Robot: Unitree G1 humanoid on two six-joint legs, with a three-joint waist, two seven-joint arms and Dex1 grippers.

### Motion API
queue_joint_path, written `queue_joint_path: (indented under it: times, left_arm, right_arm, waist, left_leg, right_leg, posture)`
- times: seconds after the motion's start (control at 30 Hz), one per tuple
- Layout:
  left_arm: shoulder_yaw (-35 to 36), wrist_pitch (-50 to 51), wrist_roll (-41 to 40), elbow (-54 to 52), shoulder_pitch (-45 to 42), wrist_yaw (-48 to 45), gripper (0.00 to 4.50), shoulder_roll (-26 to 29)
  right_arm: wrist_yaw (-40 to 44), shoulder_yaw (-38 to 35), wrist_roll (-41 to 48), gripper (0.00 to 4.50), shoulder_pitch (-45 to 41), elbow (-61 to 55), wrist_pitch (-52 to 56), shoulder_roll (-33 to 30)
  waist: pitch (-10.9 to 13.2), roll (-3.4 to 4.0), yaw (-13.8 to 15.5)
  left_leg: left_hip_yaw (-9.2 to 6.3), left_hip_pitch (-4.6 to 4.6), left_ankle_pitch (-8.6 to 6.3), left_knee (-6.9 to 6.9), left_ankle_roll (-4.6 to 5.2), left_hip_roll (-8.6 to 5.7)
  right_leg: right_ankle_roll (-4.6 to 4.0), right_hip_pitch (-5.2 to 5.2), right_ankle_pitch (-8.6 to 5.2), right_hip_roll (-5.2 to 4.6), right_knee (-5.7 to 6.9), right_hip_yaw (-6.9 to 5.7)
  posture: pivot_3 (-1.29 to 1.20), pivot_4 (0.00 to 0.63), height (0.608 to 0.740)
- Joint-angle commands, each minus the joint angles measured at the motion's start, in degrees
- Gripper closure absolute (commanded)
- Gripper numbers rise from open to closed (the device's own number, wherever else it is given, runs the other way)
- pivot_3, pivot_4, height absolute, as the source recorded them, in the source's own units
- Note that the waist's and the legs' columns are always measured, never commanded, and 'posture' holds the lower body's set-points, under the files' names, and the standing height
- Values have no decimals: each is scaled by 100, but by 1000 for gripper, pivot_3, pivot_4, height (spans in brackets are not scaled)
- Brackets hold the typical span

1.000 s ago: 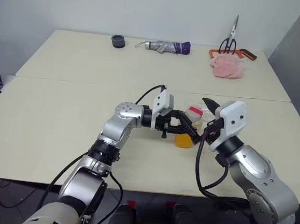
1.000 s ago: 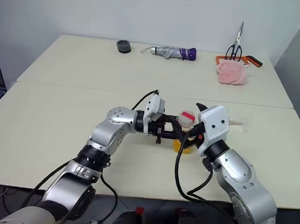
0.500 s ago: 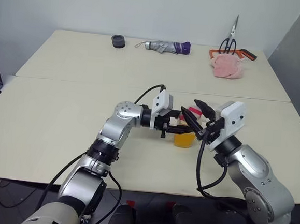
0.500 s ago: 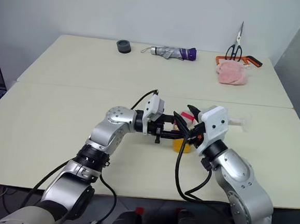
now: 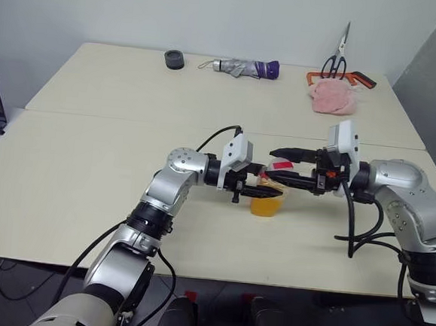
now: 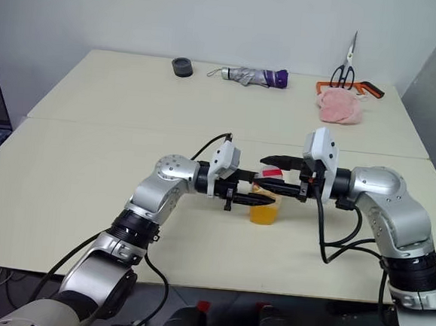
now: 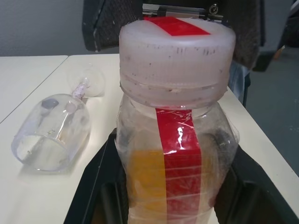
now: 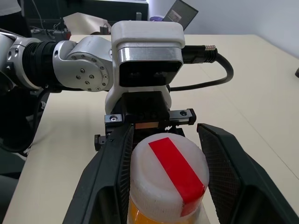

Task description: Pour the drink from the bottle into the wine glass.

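Steadying the small clear plastic bottle of orange drink upright above the table, the left gripper is clamped on its body so the right gripper, fingers straddling the pale cap, can unscrew it. The clear stemmed wine glass lies toppled nearby.

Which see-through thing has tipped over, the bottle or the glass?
The wine glass: it lies on its side on the table, empty. The bottle stands upright with orange drink inside.
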Motion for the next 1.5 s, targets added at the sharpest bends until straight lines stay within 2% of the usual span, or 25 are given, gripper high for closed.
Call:
queue_joint_path:
  times: [0.03,0.13,0.17,0.23,0.33,0.5,0.6,0.73,1.0,1.1,1.27,1.37,1.5]
  left_arm:
    - [137,-122,-195,-410,-163,-40,2704,-17]
    - [151,-103,-166,-407,-140,64,2704,-18]
    - [156,-106,-151,-385,-142,112,2704,-23]
    - [154,-110,-142,-362,-137,170,2704,-43]
    - [144,-138,-123,-335,-128,188,2704,-77]
    - [137,-166,-64,-175,-210,278,2704,-193]
    - [108,-177,-51,-152,-223,236,2704,-212]
    - [95,-207,-39,-95,-264,196,2704,-217]
    - [100,-281,1,-16,-275,177,2704,-189]
    - [106,-280,8,-14,-263,184,2704,-184]
    - [110,-260,18,-17,-249,183,2704,-171]
    - [111,-243,14,-12,-251,179,2705,-157]
    - [129,-190,-23,-16,-275,101,2706,-103]
  right_arm:
    - [-692,-482,-159,1714,379,-56,143,18]
    - [-1381,-988,-67,538,864,-800,193,178]
    - [-1653,-1220,143,273,1127,-1249,398,239]
    - [-2253,-1533,623,253,1706,-2282,873,388]
    - [-3193,-1518,896,253,2216,-3337,1303,753]
    - [-5078,-308,-576,253,2364,-3946,1365,1699]
    - [-5756,291,-1363,253,2188,-3869,1351,2077]
    - [-6188,499,-1879,253,2098,-3759,1242,2477]
    - [-6176,594,-2168,253,2148,-3763,1359,2697]
    - [-6124,631,-2206,878,2190,-3800,1353,2763]
    - [-5912,684,-2215,2543,2213,-3849,1281,2722]
    - [-5670,641,-2079,2586,2238,-3821,1164,2676]
    - [-4428,132,-1227,2586,2261,-3398,708,2327]
  waist:
    - [0,0,7]
    - [0,0,14]
    - [0,0,16]
    - [0,0,28]
    - [-1,2,10]
    - [-2,4,-17]
    - [-3,5,-14]
    - [-3,5,-7]
    - [-3,6,-7]
    - [-3,6,-9]
    - [-3,6,-10]
    - [-3,6,-9]
    - [-3,6,-10]
  left_leg:
    - [-3,0,0,0,0,-1]
    - [-11,-7,0,4,-1,-4]
    - [-13,-8,1,4,-1,-5]
    - [-19,-11,1,4,-1,-6]
    - [-29,-14,2,2,-3,-6]
    - [-38,-7,4,6,-5,-1]
    - [-39,-4,9,9,-11,-3]
    - [-46,-5,10,10,-13,-3]
    - [-49,-8,10,7,-14,-2]
    - [-50,-7,10,7,-13,-2]
    - [-51,-8,10,7,-13,-3]
    - [-52,-8,10,7,-13,-3]
    - [-51,-7,10,7,-13,-3]
  right_leg:
    - [0,0,0,-2,1,-3]
    - [0,0,0,-7,4,-12]
    - [0,0,0,-8,4,-13]
    - [0,0,0,-13,4,-20]
    - [-1,1,-1,-15,5,-32]
    - [0,4,-2,-1,15,-37]
    - [1,4,-3,1,29,-38]
    - [-3,3,-4,1,29,-46]
    - [-8,3,-7,-1,25,-50]
    - [-8,3,-7,0,25,-51]
    - [-8,3,-7,0,25,-51]
    - [-8,3,-7,0,25,-52]
    - [-8,4,-7,0,24,-52]
  posture:
    - [0,150,740]
    - [0,150,740]
    - [0,150,740]
    - [0,150,740]
    - [0,150,740]
    - [0,150,740]
    - [0,150,740]
    - [0,150,740]
    - [0,150,740]
    - [0,150,740]
    - [0,150,740]
    - [0,150,740]
    - [0,150,740]
